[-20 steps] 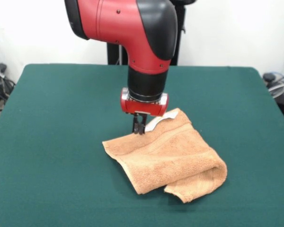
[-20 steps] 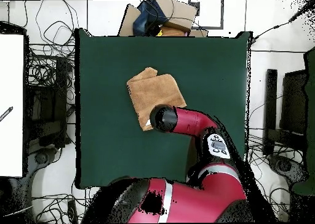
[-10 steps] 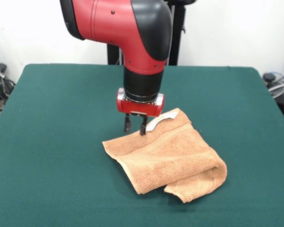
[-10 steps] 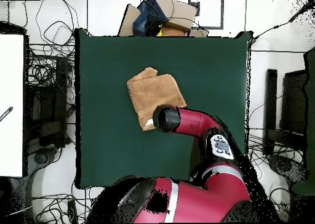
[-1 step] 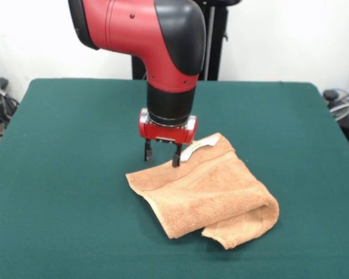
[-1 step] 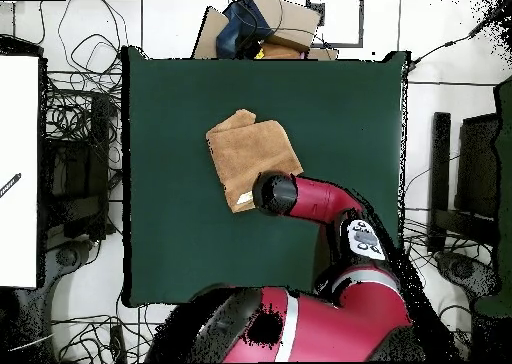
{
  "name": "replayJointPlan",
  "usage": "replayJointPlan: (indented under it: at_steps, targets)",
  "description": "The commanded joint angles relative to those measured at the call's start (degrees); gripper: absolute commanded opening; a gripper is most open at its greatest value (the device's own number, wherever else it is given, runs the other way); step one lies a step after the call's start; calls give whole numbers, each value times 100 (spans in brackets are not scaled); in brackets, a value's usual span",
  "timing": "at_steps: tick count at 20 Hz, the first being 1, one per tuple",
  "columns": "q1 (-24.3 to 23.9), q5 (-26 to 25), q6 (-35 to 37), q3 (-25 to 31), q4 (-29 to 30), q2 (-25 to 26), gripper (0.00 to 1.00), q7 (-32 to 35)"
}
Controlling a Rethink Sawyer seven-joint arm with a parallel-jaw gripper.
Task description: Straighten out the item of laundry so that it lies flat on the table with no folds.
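We find the tan terry hand towel far from flat: it lies doubled over on the dark green felt surface, a thick rolled fold bulging along its side toward the picture's right and a loose corner tucked under at the near edge. A small white tag shows at its far corner. By our reading, almost all of the straightening is left to do; no layer has been peeled back.

The red and black arm's end effector hangs over the towel's far edge, beside the tag, its two dark fingers spread wide and gripping nothing. One finger stands at the cloth's rim, the other over bare felt just beyond it. We cannot tell whether the tips touch the cloth.

In the overhead view the towel sits a little off the middle of the surface, with the arm's wrist covering the middle of its edge nearest the robot. Green felt lies open on every side, widest toward the picture's right and bottom, so we judge there is ample room to draw the upper layer outward without reaching an edge. The fold opens away from the end effector, which suggests to us that a pull on the tagged edge would drag the bundle rather than spread it unless only the top layer is caught.
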Motion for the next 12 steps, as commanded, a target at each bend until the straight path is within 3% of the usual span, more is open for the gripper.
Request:
replayJointPlan:
  at_steps: [1, 12]
  targets:
    - [76, -174, -366, 464, -122, 166, 100, 540]
    - [60, -169, -172, 559, -393, 240, 100, 372]
